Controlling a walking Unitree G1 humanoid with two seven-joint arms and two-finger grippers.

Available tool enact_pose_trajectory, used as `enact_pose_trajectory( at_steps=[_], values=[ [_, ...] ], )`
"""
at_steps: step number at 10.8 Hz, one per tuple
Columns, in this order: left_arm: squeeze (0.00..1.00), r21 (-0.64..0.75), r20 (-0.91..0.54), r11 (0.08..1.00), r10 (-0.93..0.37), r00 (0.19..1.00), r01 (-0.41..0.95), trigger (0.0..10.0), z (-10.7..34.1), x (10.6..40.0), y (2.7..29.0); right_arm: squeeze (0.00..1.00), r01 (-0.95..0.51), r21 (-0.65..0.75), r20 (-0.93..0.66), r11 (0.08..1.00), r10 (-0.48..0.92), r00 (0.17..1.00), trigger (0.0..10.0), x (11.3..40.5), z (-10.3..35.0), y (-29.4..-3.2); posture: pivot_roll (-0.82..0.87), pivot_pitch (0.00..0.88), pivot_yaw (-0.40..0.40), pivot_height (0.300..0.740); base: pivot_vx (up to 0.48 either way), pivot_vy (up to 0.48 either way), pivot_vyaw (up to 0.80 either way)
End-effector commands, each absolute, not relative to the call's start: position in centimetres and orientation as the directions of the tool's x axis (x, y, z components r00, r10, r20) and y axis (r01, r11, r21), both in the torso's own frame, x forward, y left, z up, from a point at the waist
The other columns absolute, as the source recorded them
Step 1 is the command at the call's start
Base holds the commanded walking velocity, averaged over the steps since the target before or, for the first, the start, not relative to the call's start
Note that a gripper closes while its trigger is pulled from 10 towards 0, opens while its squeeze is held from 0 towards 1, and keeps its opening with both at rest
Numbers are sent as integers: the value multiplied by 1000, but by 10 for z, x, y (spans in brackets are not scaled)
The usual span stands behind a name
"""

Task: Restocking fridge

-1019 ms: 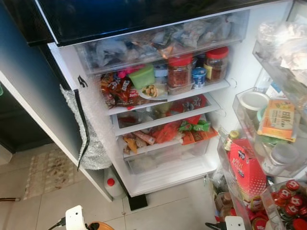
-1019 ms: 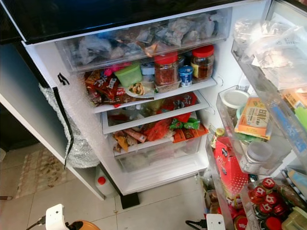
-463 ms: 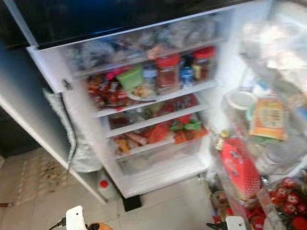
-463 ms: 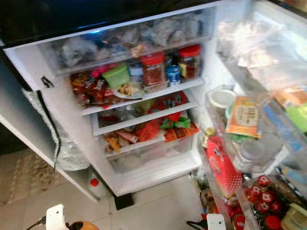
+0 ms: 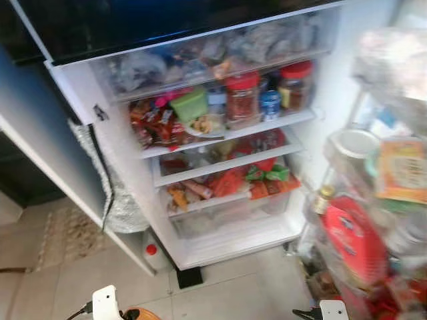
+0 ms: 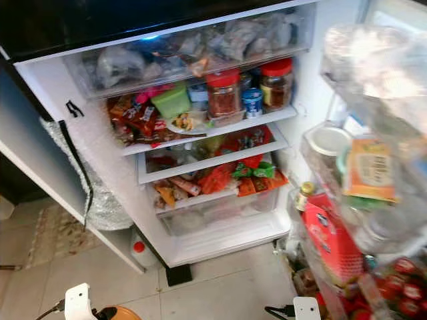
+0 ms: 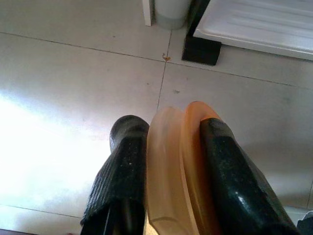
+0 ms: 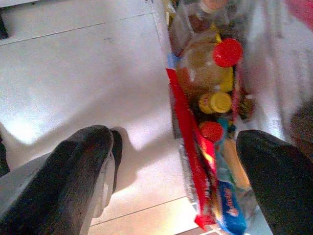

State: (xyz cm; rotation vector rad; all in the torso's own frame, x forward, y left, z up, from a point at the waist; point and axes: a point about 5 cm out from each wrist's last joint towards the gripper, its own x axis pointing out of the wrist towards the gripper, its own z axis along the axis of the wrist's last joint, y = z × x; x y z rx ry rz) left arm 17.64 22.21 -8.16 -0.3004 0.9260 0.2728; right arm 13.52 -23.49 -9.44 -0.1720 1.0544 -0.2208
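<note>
Nearest, in the left wrist view, the left gripper (image 7: 168, 161) pinches a pale orange plastic piece (image 7: 178, 181) between its two black fingers (image 7: 124, 166), held low above the tiled floor (image 7: 73, 98); from the head camera that orange piece shows as a sliver at the bottom edge beside the left wrist. The right gripper (image 8: 176, 171) hangs with its fingers spread wide and nothing between them, just beside the lowest door bin, where a red-capped bottle (image 8: 208, 68), a yellow-capped one (image 8: 217, 102) and red packets stand crowded together. Up from there, the open fridge door (image 6: 373, 200) on the right carries a red carton (image 6: 330, 240), a cluster of red-capped small bottles (image 6: 400, 283) and an orange-labelled pack (image 6: 369, 170), all blurred. On the floor beside the fridge's left foot stands a white bottle with a red cap (image 6: 139, 252). Farther in, the fridge (image 6: 200, 147) stands open: a clear bottom drawer (image 6: 213, 213), above it shelves packed with red and orange snack packets (image 6: 227, 179), then a shelf with a green tub (image 6: 172, 101), two red-lidded jars (image 6: 223, 93) and a blue can (image 6: 252, 102). At the very top a clear drawer (image 6: 193, 50) holds grey wrapped bundles.
</note>
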Motion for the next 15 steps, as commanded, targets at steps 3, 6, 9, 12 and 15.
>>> enact_pose_trajectory(
  at_steps=[3,6,9,12,15],
  values=[
    [0,-121,-831,929,98,548,-350,10000,-85,169,224,0,102,-222,-845,970,-244,476,10000,135,-96,-230,-131,14,117,740,0,-186,0],
    [0,-119,-834,928,100,543,-354,10000,-85,168,224,0,96,-220,-847,971,-239,474,10000,135,-96,-230,-126,16,114,740,0,-281,0],
    [0,-120,-834,926,101,542,-358,10000,-85,167,224,0,91,-219,-848,972,-235,474,10000,134,-96,-230,-132,16,115,740,0,-183,0],
    [0,-172,-800,912,92,593,-374,10000,-83,171,224,0,79,-216,-852,973,-227,472,10000,133,-96,-230,-129,11,114,740,0,0,0],
    [0,-471,-469,843,13,883,-262,10000,-16,275,205,0,70,-211,-854,975,-219,473,10000,130,-98,-229,-158,0,121,740,0,0,0]
  ],
)
